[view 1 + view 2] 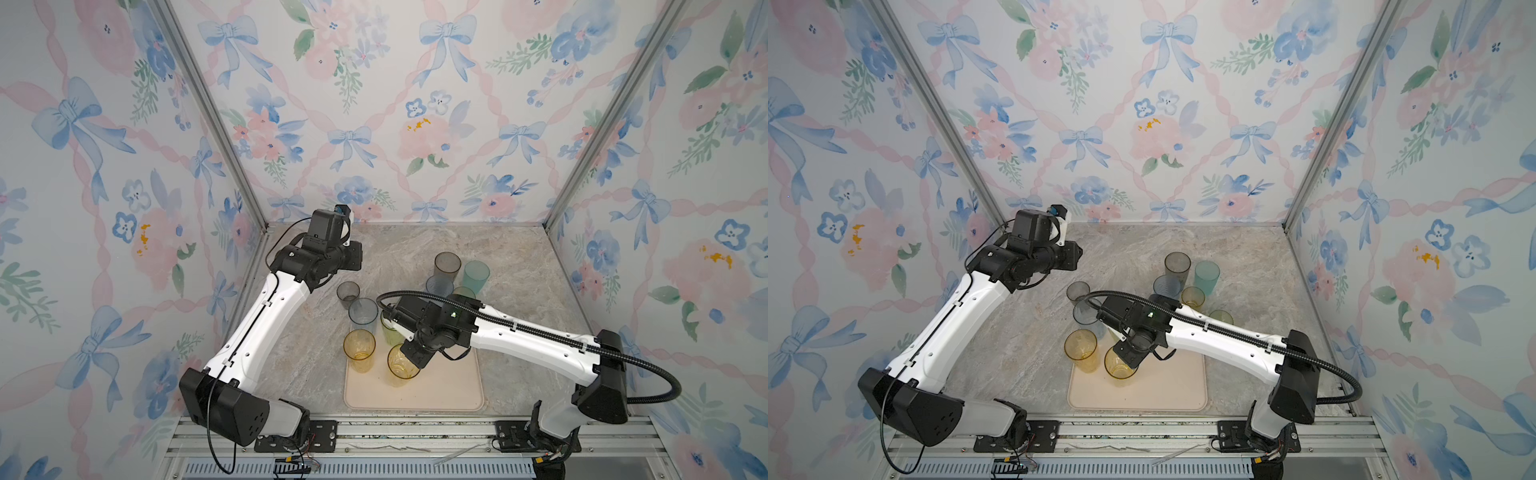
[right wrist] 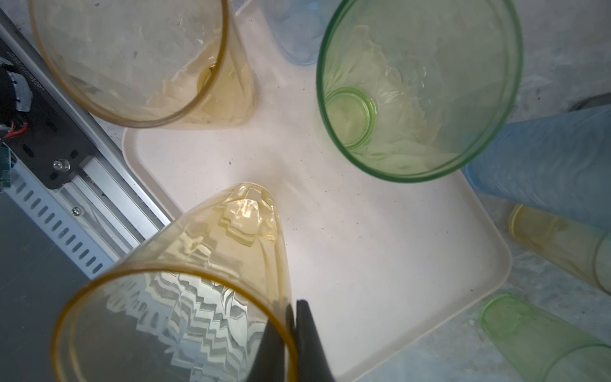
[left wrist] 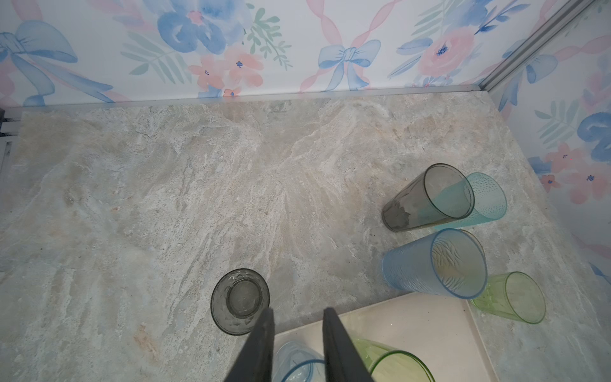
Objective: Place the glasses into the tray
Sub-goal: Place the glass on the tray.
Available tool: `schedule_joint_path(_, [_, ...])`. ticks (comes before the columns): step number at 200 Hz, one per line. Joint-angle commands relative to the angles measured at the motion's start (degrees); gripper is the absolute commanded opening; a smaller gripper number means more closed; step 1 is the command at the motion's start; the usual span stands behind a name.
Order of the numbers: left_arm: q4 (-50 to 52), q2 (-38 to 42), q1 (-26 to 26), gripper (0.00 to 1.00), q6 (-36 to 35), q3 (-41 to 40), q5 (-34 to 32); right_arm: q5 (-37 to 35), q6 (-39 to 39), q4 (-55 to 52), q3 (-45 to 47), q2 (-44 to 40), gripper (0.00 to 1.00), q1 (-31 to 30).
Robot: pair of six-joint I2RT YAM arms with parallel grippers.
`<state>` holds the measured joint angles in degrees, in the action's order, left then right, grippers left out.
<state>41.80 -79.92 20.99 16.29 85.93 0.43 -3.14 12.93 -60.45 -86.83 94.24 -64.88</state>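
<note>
1. Nearest the front rail lay the cream tray (image 1: 436,386), flat on the marble-look tabletop (image 1: 415,249)
2. Over the tray's near part the right gripper (image 2: 292,307) was pinched tight on the rim of an amber tumbler (image 1: 401,365), one finger inside the wall and one outside; we could not tell whether its base touched the tray
3. Further in, a second amber tumbler (image 1: 359,353) and a green tumbler (image 2: 416,82) stood upright on the tray's far half
4. Above the tray's far left corner the left gripper (image 3: 298,311) hung partly open, nothing between its fingers
5. Beyond, off the tray, we saw a smoky short glass (image 1: 348,293), then a blue tumbler (image 1: 439,286), a smoky grey tumbler (image 1: 447,266) and a teal tumbler (image 1: 476,274) clustered at the back
</note>
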Motion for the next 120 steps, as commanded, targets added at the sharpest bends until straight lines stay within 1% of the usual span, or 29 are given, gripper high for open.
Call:
schedule_joint_path(1, [-0.1, 1.3, 0.1, 0.29, -0.3, -0.9, -0.6, 1.0, -1.2, -0.5, -3.5, 2.7, 0.00, 0.7])
schedule_joint_path(40, [0.0, 1.0, -0.1, 0.29, -1.0, -1.1, 0.0, 1.7, -1.7, -1.6, -5.5, 6.1, 0.00, 2.3])
schedule_joint_path(120, [0.0, 0.8, -0.9, 0.29, -1.8, -1.3, 0.3, 2.1, -2.5, -2.0, -6.7, 8.0, 0.00, 4.5])
